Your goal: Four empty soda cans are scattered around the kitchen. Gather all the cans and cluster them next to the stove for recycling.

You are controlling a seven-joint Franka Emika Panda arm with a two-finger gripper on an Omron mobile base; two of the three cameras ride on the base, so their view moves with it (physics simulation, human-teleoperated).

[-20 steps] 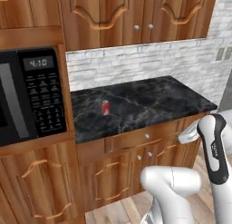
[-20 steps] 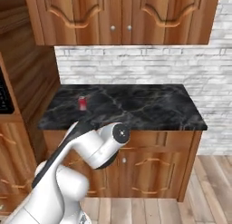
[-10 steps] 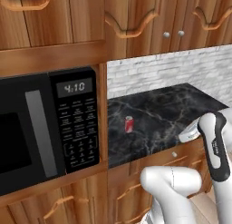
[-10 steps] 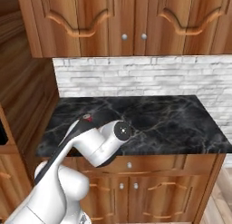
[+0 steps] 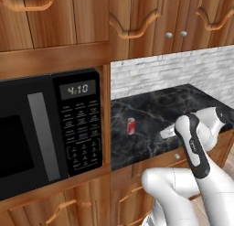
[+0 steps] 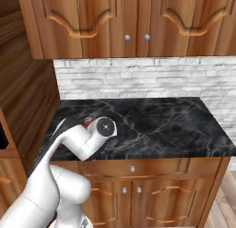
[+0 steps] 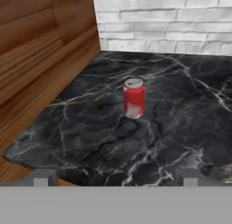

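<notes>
One red soda can point(image 7: 134, 98) with a silver top and a pale label mark stands upright on the black marble counter point(image 7: 90, 128). It also appears in the left base view, can point(image 5: 131, 126), and peeks out behind my arm's wrist joint in the right base view, can point(image 6: 88, 123). My gripper point(image 7: 115, 178) is open, its fingertips point(image 7: 41, 177) spread wide at the counter's front edge, short of the can and with nothing between them. The hand point(image 5: 168, 132) hovers over the counter to the can's right. The stove and the other cans are out of view.
A black microwave point(image 5: 45, 129) with a keypad is set in tall wooden cabinetry left of the counter. That cabinetry's wooden side wall point(image 7: 41, 55) borders the counter near the can. A white brick backsplash point(image 6: 138, 79) runs behind, upper cabinets point(image 6: 129, 24) hang above, and drawers point(image 6: 133, 169) sit below.
The base has driven closer, so the whole scene shifted and the counter and can look larger. The arm now reaches forward over the counter edge toward the can.
</notes>
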